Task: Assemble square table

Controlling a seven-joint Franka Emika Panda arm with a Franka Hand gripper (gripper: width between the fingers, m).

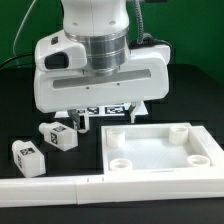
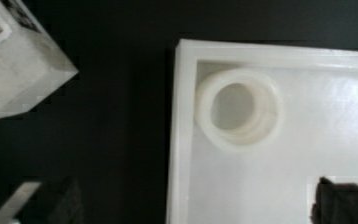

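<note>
White rimmed tabletop (image 1: 160,150) (round corner holes (image 2: 242,108))

A black desk (image 1: 20,110) is stretching out beneath the end effector (image 2: 194,200). A long white rail (image 1: 45,190) is lying on it, well to the camera side of the end effector. The marker board (image 1: 105,110) is showing black-and-white tags close by the end effector, on its side away from the rail. A green backdrop (image 1: 12,25) is standing far behind.

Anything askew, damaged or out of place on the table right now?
Nothing broken or spilled. Tabletop lies flat, rim up, holes empty. The near leg and far leg lie loose at the exterior view's left, at different angles.
</note>
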